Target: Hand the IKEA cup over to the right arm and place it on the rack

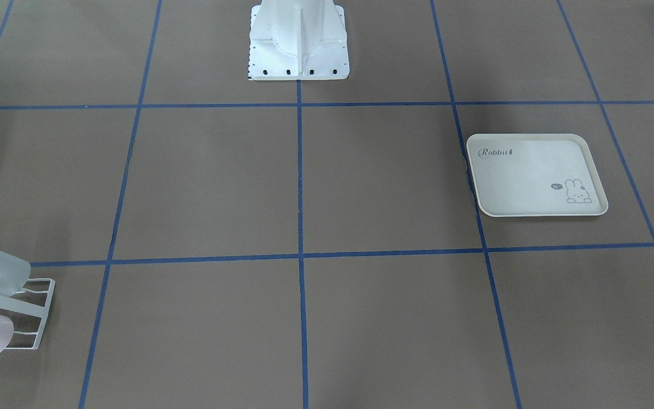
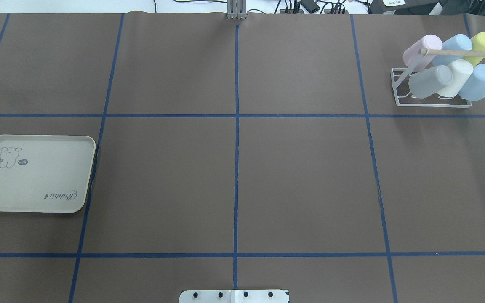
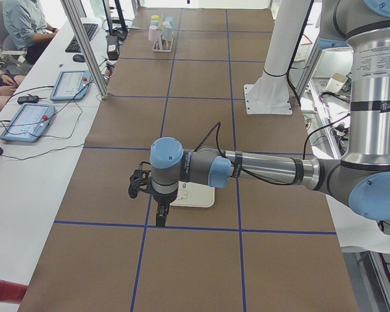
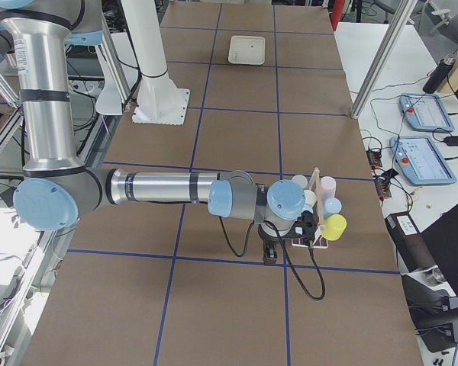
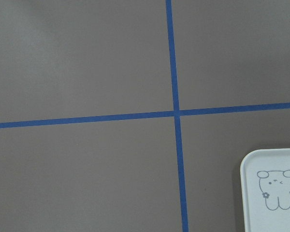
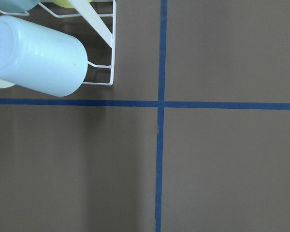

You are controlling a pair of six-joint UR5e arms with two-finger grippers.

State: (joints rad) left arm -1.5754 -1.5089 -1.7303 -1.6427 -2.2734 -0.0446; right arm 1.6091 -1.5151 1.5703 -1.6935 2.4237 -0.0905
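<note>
Cups [image 2: 430,81] are packed on the rack [image 2: 465,53] near the desk [image 2: 301,176] edge; beside the rack, the right hand is empty, though whether its grip is open or closed cannot be told.

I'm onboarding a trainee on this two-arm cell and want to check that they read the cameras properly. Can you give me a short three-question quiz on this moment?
1. Multiple choice: how many cups sit on the rack? A) four B) six C) eight
2. True or false: the rabbit-print tray and the rack lie at opposite ends of the table.
3. Short answer: which arm reaches in beside the rack in the side view?

Key
1. B: three in the back row and three in front.
2. True: in the overhead view the tray is at the left edge and the rack at the far right.
3. The right arm.
</note>
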